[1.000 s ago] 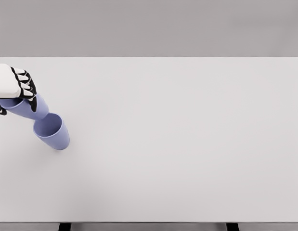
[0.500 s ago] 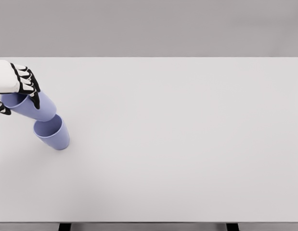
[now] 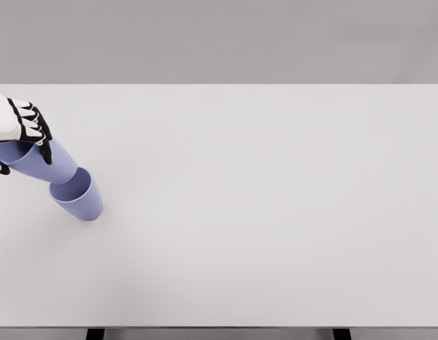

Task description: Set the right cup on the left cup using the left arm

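Note:
Two lavender cups show at the left of the head view. One cup [image 3: 78, 195] stands upright on the white table [image 3: 261, 205], mouth open toward me. My left hand [image 3: 20, 134] is shut on the other cup [image 3: 45, 161], which is tilted, its base pointing down-right into the mouth of the standing cup. The hand's black fingers wrap over the held cup's upper part, near its rim. The right arm is out of view.
The table's left edge lies close to the hand. Two dark table legs [image 3: 95, 333] show at the bottom edge.
The held cup has tilted and dropped, so its base now reaches into the standing cup's mouth. The hand has shifted slightly left and down.

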`<state>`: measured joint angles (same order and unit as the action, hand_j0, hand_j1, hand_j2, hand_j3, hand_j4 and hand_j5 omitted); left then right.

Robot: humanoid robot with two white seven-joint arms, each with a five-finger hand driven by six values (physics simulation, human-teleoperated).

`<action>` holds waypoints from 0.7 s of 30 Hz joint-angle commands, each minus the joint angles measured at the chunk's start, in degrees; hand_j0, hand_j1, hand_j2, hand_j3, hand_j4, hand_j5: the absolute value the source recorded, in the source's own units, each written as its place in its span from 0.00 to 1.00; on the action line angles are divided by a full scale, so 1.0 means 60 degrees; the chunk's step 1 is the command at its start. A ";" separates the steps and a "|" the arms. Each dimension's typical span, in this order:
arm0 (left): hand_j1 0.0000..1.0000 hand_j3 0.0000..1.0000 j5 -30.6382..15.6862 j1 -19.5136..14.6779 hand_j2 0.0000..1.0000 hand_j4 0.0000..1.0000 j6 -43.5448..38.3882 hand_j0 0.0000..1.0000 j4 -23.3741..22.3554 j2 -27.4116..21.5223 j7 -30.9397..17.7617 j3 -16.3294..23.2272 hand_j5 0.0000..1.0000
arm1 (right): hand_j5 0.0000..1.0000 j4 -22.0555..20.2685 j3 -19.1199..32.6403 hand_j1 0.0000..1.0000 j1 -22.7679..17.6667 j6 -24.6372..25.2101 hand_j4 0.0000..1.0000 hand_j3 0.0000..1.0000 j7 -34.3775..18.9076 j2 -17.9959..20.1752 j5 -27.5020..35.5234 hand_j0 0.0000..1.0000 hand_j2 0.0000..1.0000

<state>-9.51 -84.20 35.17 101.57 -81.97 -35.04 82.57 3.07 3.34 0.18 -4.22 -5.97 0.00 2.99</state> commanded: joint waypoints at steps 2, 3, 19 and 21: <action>0.57 0.57 -0.0041 0.0001 0.57 0.57 -0.0028 0.57 0.0049 -0.0020 0.0007 0.0066 0.57 | 1.00 0.0000 0.0000 1.00 0.0000 0.0000 1.00 1.00 -0.0002 0.0000 0.0000 1.00 1.00; 0.57 0.57 -0.0041 0.0001 0.57 0.57 -0.0028 0.57 0.0049 -0.0005 0.0007 0.0081 0.57 | 1.00 0.0000 0.0000 1.00 0.0000 0.0000 1.00 1.00 -0.0002 0.0000 0.0000 1.00 1.00; 0.57 0.57 0.0032 0.0015 0.57 0.57 -0.0028 0.57 0.0020 0.0054 0.0007 0.0286 0.57 | 1.00 0.0000 0.0000 1.00 0.0000 0.0000 1.00 1.00 -0.0002 0.0000 0.0000 1.00 1.00; 0.57 0.57 0.0032 0.0001 0.57 0.57 -0.0028 0.57 0.0064 0.0054 0.0007 0.0286 0.57 | 1.00 0.0000 0.0000 1.00 0.0000 0.0000 1.00 1.00 -0.0002 0.0000 0.0000 1.00 1.00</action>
<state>-9.00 -84.11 35.17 101.73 -81.63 -35.04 84.43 3.07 3.34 0.18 -4.22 -5.97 0.00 2.99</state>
